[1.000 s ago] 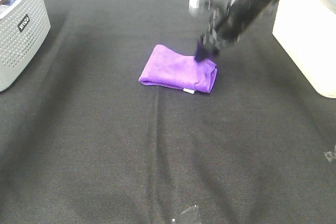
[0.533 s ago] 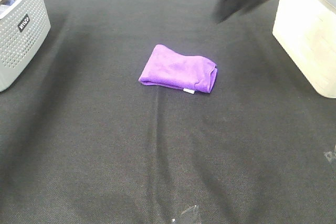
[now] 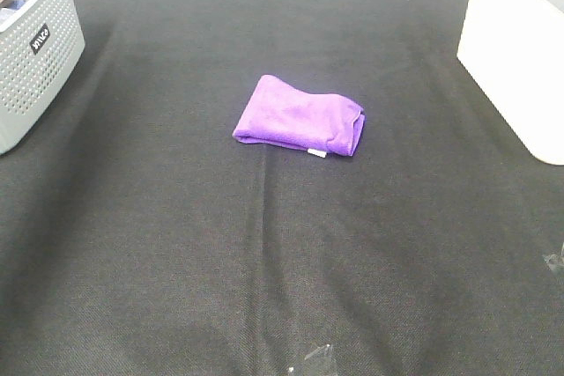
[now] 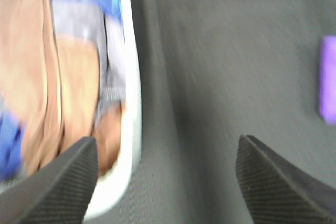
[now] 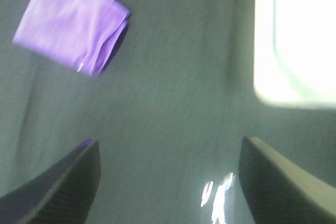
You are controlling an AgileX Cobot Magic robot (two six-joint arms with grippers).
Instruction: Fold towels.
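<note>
The purple towel point(image 3: 300, 116) lies folded into a small rectangle on the black tablecloth point(image 3: 264, 261), a white tag at its near hem. It shows in the right wrist view point(image 5: 71, 23) and as a sliver in the left wrist view point(image 4: 328, 80). Neither arm shows in the exterior view. My right gripper point(image 5: 168, 182) is open and empty, high above the cloth, away from the towel. My left gripper point(image 4: 165, 182) is open and empty, above the table beside the basket's rim.
A grey perforated basket point(image 3: 35, 50) stands at the far left; the left wrist view shows its white rim point(image 4: 128, 103) and brown and blue cloths inside. A white bin point(image 3: 520, 50) stands at the far right, also in the right wrist view point(image 5: 296, 35).
The right arm let go of the towel's right end, lifted away to the upper right and left the exterior view. The towel stays folded in place.
</note>
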